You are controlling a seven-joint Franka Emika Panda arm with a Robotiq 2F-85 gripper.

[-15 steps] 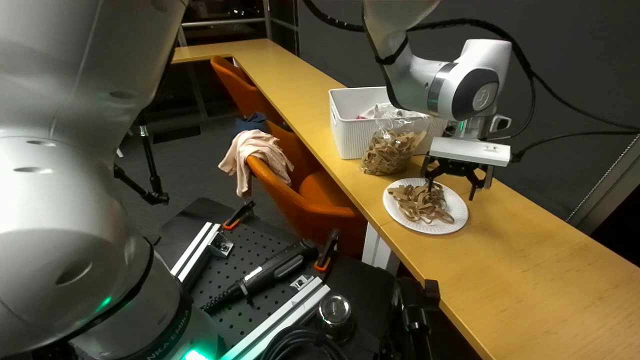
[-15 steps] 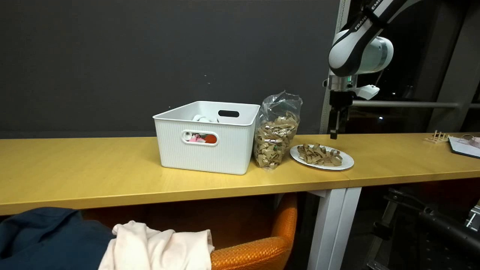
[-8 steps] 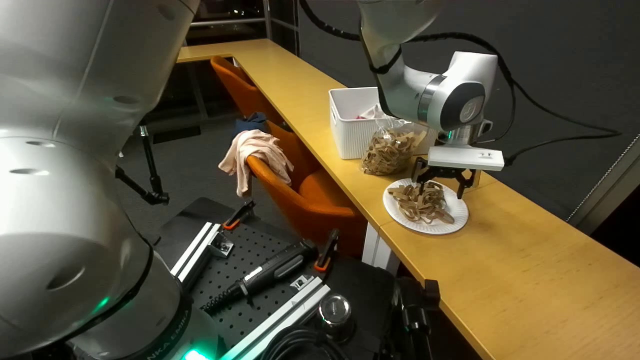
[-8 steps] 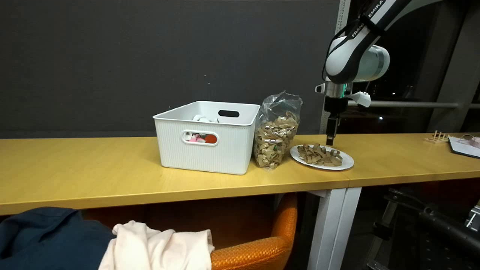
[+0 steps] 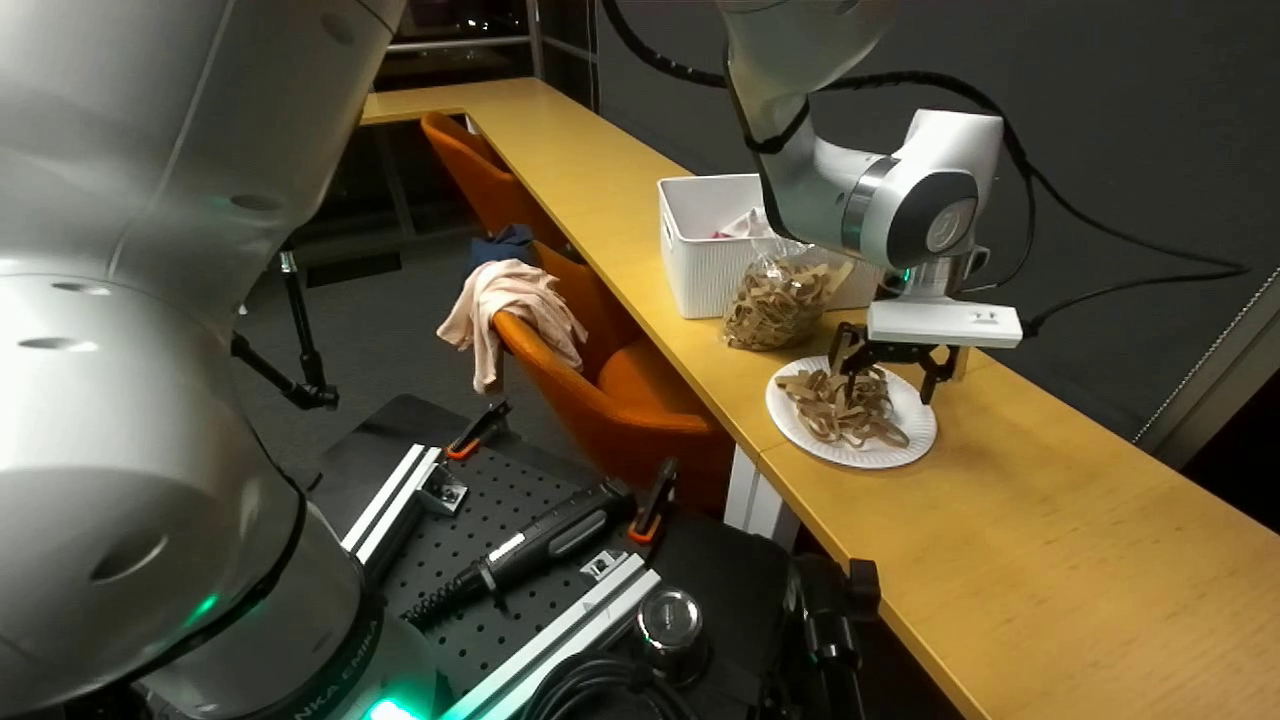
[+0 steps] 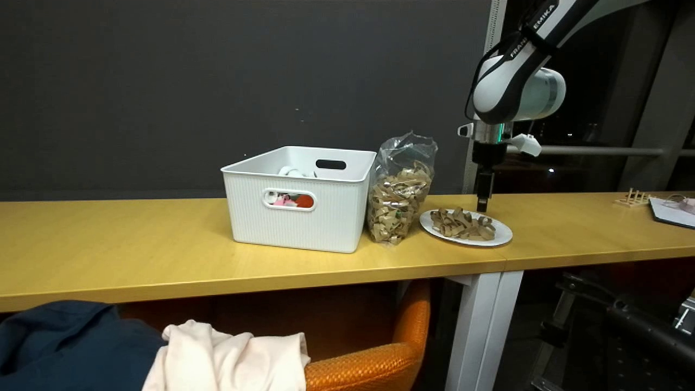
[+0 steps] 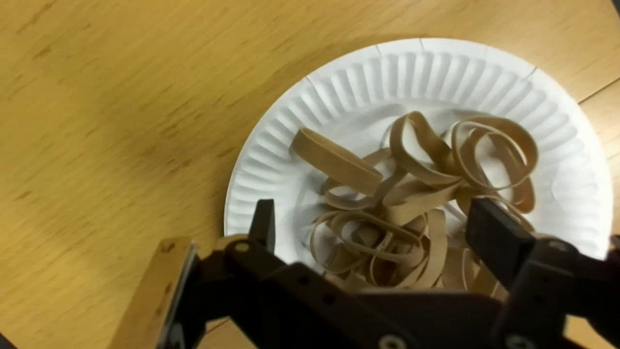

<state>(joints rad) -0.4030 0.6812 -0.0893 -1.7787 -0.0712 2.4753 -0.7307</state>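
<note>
A white paper plate (image 5: 920, 425) lies on the wooden table with a heap of tan bands (image 5: 840, 412) on it, like wide rubber bands. The plate (image 6: 504, 234) and bands (image 6: 461, 225) also show in an exterior view. My gripper (image 5: 889, 391) is open above the plate's wall-side part, pointing down. In the wrist view, the open fingers (image 7: 375, 218) straddle part of the heap of bands (image 7: 339, 162). One finger overlaps the edge of the plate (image 7: 576, 189), the other overlaps the bands. Nothing shows held; whether a fingertip touches a band, I cannot tell.
A clear bag of similar bands (image 6: 399, 201) stands beside the plate, against a white bin (image 6: 296, 231) with items inside. A wooden peg rack (image 6: 631, 200) sits farther along the table (image 6: 136, 244). An orange chair (image 5: 630, 420) with draped clothes stands at the table's front edge.
My gripper has come down over the plate, then shifted slightly back away from the bag in the last half second. It stays open. The plate, bands and bag have not moved.
</note>
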